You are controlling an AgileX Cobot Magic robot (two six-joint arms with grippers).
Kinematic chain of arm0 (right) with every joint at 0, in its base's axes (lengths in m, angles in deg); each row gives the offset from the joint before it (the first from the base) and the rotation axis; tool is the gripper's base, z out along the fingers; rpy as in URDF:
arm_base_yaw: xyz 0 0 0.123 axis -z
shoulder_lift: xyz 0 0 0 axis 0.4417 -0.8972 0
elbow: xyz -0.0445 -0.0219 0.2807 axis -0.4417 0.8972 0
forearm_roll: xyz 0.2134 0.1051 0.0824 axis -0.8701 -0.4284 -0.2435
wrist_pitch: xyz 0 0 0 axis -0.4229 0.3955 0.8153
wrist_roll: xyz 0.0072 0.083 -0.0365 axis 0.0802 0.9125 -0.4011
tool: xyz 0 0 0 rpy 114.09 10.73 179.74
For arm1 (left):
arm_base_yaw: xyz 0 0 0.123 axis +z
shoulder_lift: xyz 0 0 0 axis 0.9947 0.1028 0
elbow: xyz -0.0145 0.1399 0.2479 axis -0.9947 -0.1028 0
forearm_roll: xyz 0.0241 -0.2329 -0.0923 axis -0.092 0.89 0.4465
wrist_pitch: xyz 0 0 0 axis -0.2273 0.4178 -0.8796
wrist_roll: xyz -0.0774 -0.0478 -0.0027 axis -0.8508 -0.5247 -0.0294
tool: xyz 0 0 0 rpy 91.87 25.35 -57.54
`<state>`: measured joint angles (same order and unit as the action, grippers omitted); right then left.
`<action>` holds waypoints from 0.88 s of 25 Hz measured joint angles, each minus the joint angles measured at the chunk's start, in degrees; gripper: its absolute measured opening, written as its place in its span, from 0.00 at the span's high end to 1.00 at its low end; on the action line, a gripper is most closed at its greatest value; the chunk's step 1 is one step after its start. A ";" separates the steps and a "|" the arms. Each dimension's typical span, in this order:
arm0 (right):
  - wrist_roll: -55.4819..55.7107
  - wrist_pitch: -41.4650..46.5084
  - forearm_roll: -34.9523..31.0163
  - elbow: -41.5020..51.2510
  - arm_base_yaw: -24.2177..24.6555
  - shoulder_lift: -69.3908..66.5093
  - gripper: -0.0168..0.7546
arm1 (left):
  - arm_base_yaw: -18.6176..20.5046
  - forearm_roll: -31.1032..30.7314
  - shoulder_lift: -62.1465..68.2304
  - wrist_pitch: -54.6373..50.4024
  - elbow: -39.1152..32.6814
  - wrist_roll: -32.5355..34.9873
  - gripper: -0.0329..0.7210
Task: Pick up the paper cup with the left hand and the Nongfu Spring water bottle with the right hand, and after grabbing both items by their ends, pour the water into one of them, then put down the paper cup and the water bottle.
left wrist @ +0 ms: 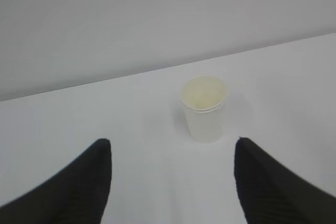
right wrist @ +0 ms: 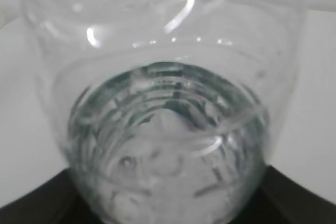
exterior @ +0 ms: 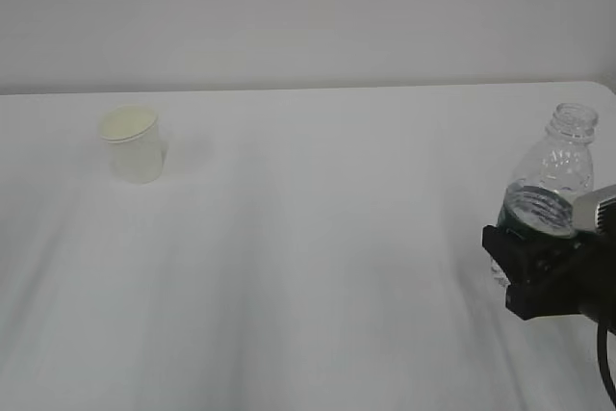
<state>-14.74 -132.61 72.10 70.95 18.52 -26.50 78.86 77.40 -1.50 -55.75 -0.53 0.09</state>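
Near the table's (exterior: 308, 267) far left corner stands the cup (exterior: 132, 144), light and crushable; grip low, gently. Left gripper (left wrist: 173, 179) gapes before it. At the right edge, right gripper (exterior: 534, 271) clasps the slippery bottle's (exterior: 558, 166) lower body.

Looks like bare lab test bench: plain white table (exterior: 318, 267), blank pale wall (exterior: 308, 7), black robot arm (exterior: 568, 276) at edge.
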 joint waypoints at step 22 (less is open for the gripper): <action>0.25 0.00 0.00 0.00 0.00 0.00 0.39 | 0.00 2.68 24.53 24.53 -2.69 -1.67 0.26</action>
<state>-14.49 -132.61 72.10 70.95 18.52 -26.50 78.86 80.07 23.04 -31.22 -3.22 -1.58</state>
